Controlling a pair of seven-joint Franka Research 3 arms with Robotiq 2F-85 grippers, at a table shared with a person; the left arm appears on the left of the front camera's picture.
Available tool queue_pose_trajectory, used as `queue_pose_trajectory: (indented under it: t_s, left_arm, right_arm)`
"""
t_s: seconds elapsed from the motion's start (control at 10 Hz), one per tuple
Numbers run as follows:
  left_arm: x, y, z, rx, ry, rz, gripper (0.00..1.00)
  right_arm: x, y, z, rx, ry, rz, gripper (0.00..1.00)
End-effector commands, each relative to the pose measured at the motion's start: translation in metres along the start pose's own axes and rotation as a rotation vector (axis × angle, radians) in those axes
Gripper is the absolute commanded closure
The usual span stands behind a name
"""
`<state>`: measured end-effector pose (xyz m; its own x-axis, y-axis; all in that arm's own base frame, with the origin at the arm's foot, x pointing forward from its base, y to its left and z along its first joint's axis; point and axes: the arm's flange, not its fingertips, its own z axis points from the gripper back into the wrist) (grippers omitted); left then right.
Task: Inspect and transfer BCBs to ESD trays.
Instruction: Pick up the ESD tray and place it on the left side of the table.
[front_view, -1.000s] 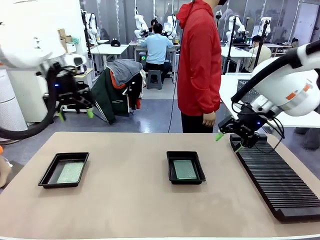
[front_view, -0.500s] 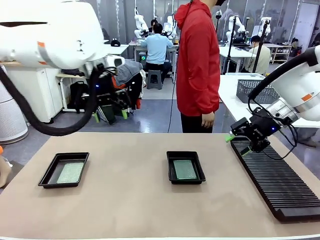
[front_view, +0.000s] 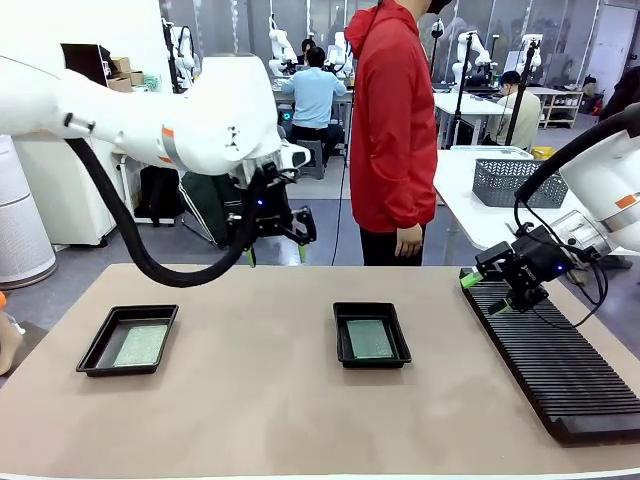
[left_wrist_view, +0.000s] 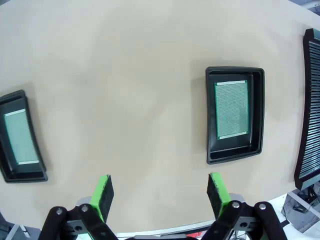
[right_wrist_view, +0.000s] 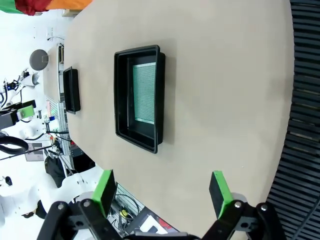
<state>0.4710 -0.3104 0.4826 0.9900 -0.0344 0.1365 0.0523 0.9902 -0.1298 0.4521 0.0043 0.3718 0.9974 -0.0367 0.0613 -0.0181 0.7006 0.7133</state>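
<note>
left pincer (front_view: 276, 250), open and empty, hangs above the tabletop; the middle tray (front_view: 371, 335) lies nearest, lengthwise away.

2 black ESD trays (front_view: 129, 340) (front_view: 371, 335), 2 green BCBs (front_view: 141, 345) (front_view: 369, 339), 1 ribbed rack (front_view: 555, 365), 2 grippers (front_view: 277, 252) (front_view: 486, 292)
</note>
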Motion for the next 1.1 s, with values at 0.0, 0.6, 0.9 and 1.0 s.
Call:
queue_pose_trajectory:
  t_s: [0.0,0.6,0.9,1.0]
  left_arm:
    - [0.006,-0.014,-0.013,0.027,-0.022,0.016,0.00]
    - [0.026,-0.060,-0.083,0.028,-0.016,0.004,0.00]
    - [0.034,-0.084,-0.114,0.071,-0.003,-0.014,0.00]
    - [0.036,-0.090,-0.125,0.079,0.004,-0.013,0.00]
  right_arm:
    - [-0.001,0.007,0.000,-0.017,-0.004,-0.011,0.00]
    - [-0.001,0.007,0.000,-0.017,-0.004,-0.011,0.00]
    - [-0.001,0.007,0.000,-0.017,-0.004,-0.011,0.00]
    - [-0.001,0.007,0.000,-0.017,-0.004,-0.011,0.00]
